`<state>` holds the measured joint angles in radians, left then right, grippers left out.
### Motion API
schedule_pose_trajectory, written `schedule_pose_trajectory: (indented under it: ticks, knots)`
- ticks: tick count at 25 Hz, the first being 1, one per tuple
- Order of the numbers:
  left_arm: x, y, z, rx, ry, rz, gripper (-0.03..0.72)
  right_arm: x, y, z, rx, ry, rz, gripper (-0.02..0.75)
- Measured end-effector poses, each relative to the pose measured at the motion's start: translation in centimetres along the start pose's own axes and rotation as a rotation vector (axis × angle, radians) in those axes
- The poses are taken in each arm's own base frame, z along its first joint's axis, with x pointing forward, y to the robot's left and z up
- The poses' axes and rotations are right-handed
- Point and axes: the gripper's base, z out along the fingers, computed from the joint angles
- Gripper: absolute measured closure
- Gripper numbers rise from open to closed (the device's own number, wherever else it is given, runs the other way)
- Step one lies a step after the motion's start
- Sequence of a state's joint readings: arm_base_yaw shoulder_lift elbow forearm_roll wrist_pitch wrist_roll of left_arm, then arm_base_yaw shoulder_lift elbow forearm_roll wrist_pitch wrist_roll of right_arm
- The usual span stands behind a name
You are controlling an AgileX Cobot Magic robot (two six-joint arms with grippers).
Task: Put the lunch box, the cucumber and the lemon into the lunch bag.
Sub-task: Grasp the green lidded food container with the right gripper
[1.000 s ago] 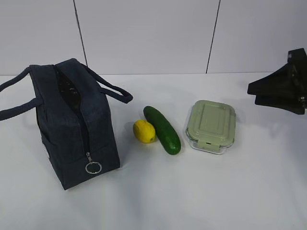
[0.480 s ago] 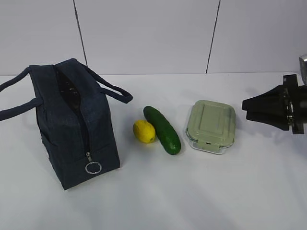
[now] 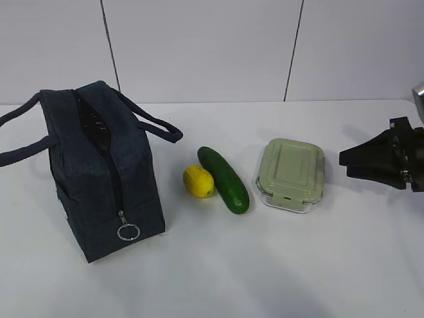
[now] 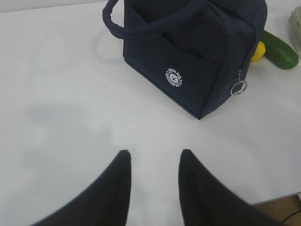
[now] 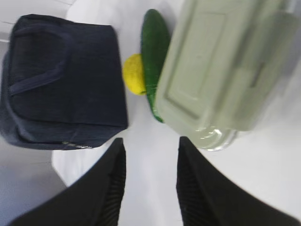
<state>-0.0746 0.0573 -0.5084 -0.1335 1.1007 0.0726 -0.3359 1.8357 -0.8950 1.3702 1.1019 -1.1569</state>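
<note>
1. The lunch bag (image 3: 103, 169) is the largest thing: a boxy dark navy fabric bag standing upright at the left of the white table (image 3: 265, 265). Two looped handles arch out to either side, and a long zipper runs over the top and down the near end to a silver ring pull (image 3: 128, 232). The top stands parted, showing a dark interior; what lies inside cannot be made out. The left wrist view shows a small round white logo on its side.
2. The lunch box (image 3: 292, 174) sits right of centre, a clear glass container with rounded corners under a pale green clip-on lid. Its contents cannot be seen.
3. The cucumber (image 3: 224, 179), dark green and glossy, lies slanted between bag and box.
4. The lemon (image 3: 199, 181), bright yellow and oval, rests against the cucumber's left side.
5. The right gripper (image 3: 344, 161) hovers at the right edge, just beside the lunch box, jaws parted and empty.
6. The left gripper (image 4: 153, 162) hangs over bare table near the bag, jaws likewise apart, holding nothing.
</note>
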Motion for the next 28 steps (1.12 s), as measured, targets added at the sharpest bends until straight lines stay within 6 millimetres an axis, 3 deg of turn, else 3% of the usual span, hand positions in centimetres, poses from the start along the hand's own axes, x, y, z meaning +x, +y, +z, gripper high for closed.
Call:
schedule_pose_trajectory:
  ticks: [3, 5, 8, 10, 16, 22, 28]
  knots:
    - [0.0, 0.0, 0.0, 0.0, 0.0, 0.0, 0.444, 0.0, -0.2, 0.0, 0.023, -0.005, 0.017, 0.454]
    - [0.0, 0.0, 0.0, 0.0, 0.0, 0.0, 0.445, -0.1, -0.3, 0.0, 0.038, -0.012, 0.04, 0.374]
    - [0.0, 0.0, 0.0, 0.0, 0.0, 0.0, 0.445, -0.6, -0.5, 0.0, 0.056, -0.011, 0.062, 0.195]
    - [0.0, 0.0, 0.0, 0.0, 0.0, 0.0, 0.445, -1.1, -0.7, 0.0, 0.062, -0.005, 0.055, 0.137]
    - [0.0, 0.0, 0.0, 0.0, 0.0, 0.0, 0.444, -2.4, -1.8, 0.9, 0.025, 0.022, 0.062, 0.155]
    - [0.0, 0.0, 0.0, 0.0, 0.0, 0.0, 0.445, -1.7, -4.5, 2.6, -0.009, 0.06, 0.152, 0.163]
    - [0.0, 0.0, 0.0, 0.0, 0.002, 0.0, 0.445, -1.6, -5.6, 3.2, -0.023, 0.047, 0.16, 0.164]
